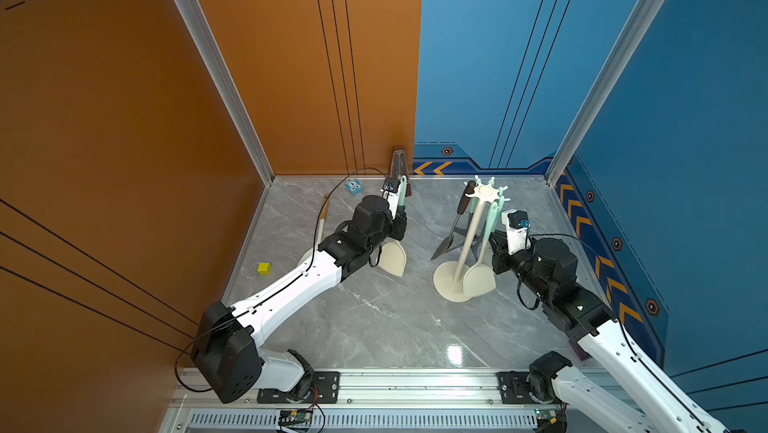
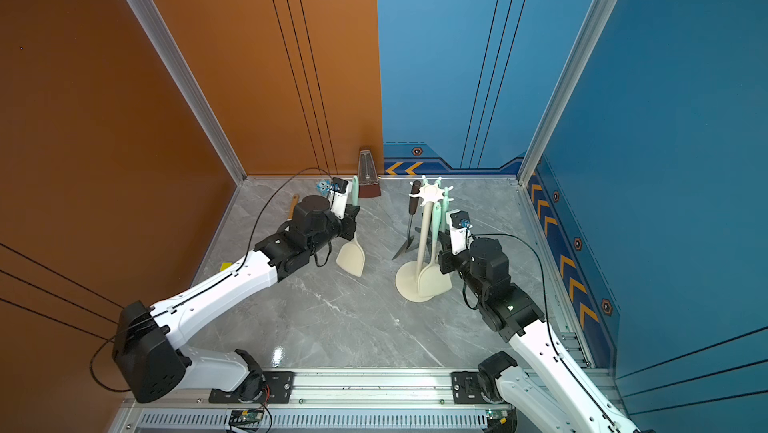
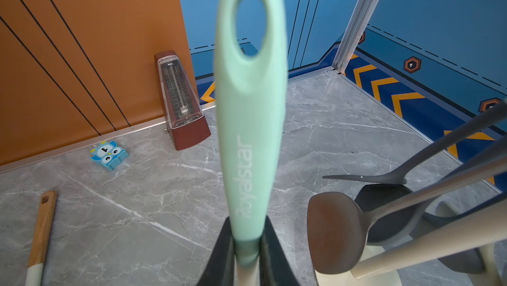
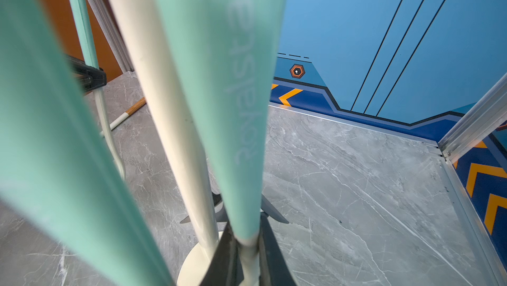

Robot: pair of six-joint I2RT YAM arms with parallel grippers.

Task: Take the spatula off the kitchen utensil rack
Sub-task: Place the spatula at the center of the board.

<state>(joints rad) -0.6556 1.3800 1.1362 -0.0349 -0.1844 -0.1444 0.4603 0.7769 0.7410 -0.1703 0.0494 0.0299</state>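
The cream kitchen utensil rack [image 1: 467, 244] [image 2: 423, 240] stands at the right of the table, its pole [image 4: 164, 106] close in the right wrist view. My left gripper [image 1: 401, 219] [image 3: 248, 251] is shut on a spatula [image 1: 394, 258] [image 3: 249, 106] with a mint handle and cream blade. It holds this spatula upright, left of the rack and apart from it. My right gripper [image 1: 492, 240] [image 4: 248, 243] is shut on the lower handle of a second mint-handled spatula [image 1: 478, 281] [image 4: 227, 78]. That one hangs beside the pole, its top by the crown prongs.
Dark utensils [image 1: 457, 219] [image 3: 334, 229] and another mint handle [image 4: 41, 133] hang on the rack. A brown metronome [image 1: 401, 169], a blue owl toy [image 1: 353, 187], a wood-handled utensil [image 1: 322, 219] and a yellow cube [image 1: 264, 268] are at the back and left. Walls enclose the table.
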